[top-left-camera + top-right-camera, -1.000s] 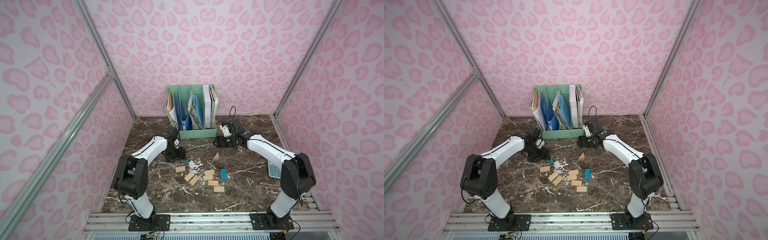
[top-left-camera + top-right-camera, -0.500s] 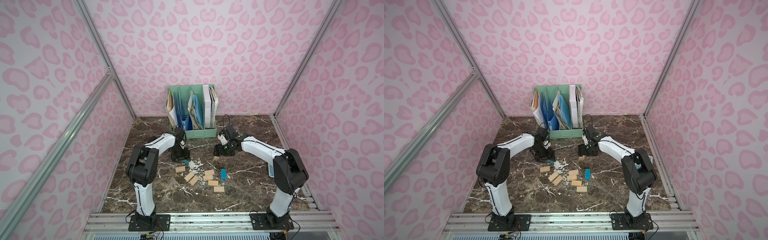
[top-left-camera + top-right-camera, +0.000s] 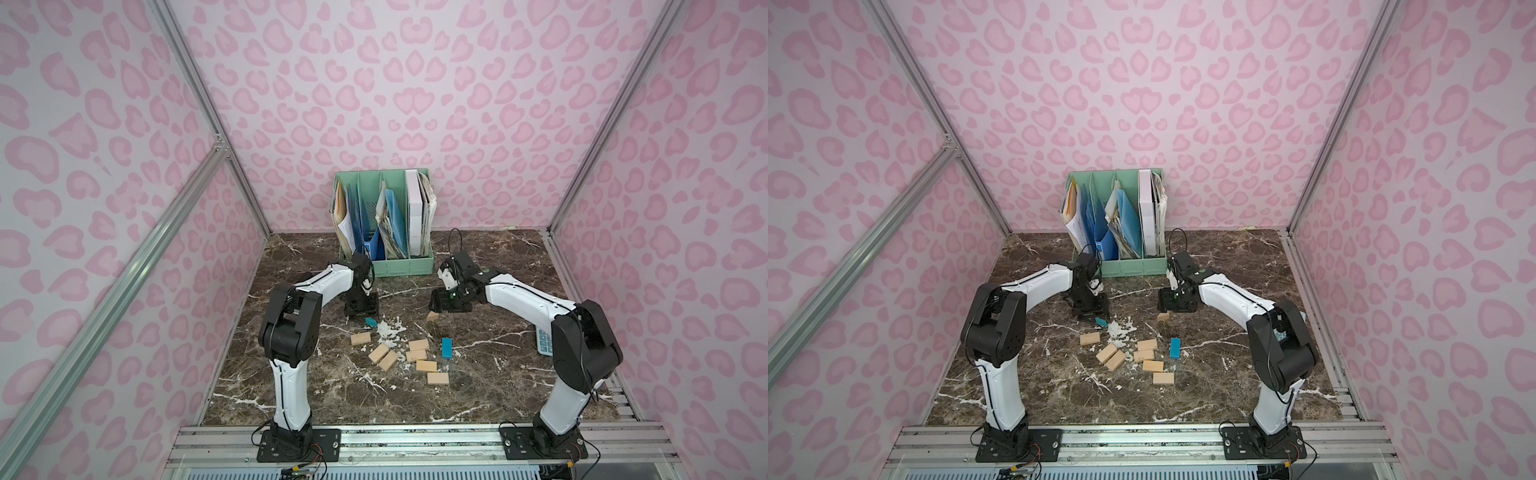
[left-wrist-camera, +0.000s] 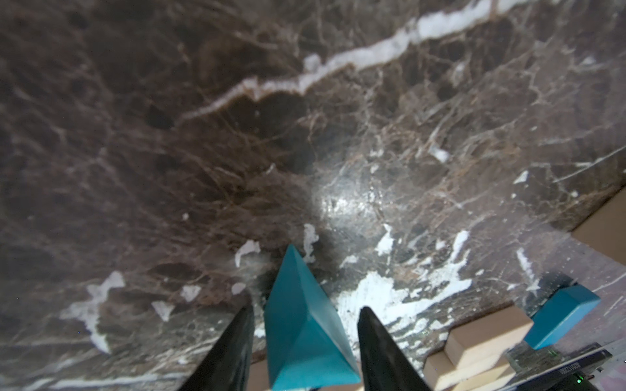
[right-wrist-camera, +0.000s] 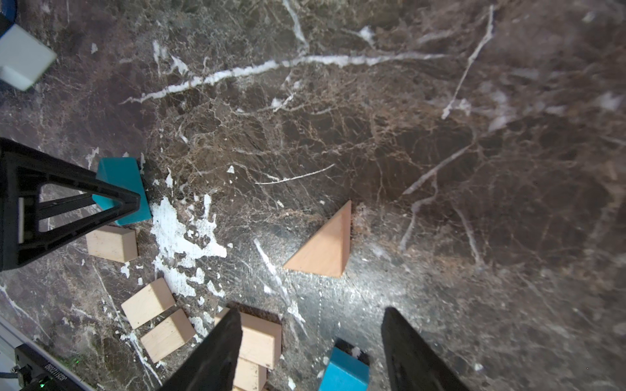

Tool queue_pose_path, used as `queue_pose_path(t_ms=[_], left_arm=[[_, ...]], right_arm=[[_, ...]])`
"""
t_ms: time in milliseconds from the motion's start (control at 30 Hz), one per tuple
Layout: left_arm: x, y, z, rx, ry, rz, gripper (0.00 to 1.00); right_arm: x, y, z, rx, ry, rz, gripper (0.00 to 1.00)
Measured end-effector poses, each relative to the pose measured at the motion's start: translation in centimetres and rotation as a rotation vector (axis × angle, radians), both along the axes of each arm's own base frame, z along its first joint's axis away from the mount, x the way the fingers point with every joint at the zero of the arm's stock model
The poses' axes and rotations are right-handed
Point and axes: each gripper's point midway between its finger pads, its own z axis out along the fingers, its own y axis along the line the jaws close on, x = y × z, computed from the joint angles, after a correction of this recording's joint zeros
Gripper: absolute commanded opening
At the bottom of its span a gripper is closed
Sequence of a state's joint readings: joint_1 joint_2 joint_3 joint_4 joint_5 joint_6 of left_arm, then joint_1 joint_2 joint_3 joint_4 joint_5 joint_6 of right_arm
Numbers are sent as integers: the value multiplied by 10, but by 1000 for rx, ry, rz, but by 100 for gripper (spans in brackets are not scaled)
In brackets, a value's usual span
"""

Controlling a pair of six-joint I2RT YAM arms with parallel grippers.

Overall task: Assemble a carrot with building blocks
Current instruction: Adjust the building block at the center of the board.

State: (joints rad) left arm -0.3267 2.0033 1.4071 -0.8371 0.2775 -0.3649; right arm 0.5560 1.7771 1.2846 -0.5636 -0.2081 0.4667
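I see only white printed codes: one on a black strip (image 4: 572,371) in the left wrist view, one on a black bar (image 5: 54,367) in the right (both upside down, unreadable).

On my feed a mint-green file rack (image 3: 384,266) stands at the back of the dark marble counter (image 3: 324,386), stuffed with folders and papers. Flat white patches mark its surface mid-counter. A calculator (image 3: 543,343) sits near the right edge, partly hidden. Pink-spotted walls (image 3: 395,83) enclose it all.
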Motion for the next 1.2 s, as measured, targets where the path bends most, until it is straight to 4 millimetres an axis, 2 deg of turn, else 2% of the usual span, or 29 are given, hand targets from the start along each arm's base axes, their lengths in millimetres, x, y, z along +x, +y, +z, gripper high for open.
queue_pose_path(t_ms=[133,300,500,967,1200], left_arm=[[-6,2,-3,9,15,15,40],[-4,0,-2,7,12,27,30],[0,-2,-1,0,13,56,24],[9,-9,-3,-18,70,248,19],[36,-25,1,-71,49,329,27]], right_arm=[[1,-2,0,-8,-5,-5,66],[0,-2,1,-7,-6,-4,66],[-2,-3,4,-6,-8,-5,66],[-6,-6,4,-19,-18,33,68],[-3,-8,-9,-41,18,-17,69]])
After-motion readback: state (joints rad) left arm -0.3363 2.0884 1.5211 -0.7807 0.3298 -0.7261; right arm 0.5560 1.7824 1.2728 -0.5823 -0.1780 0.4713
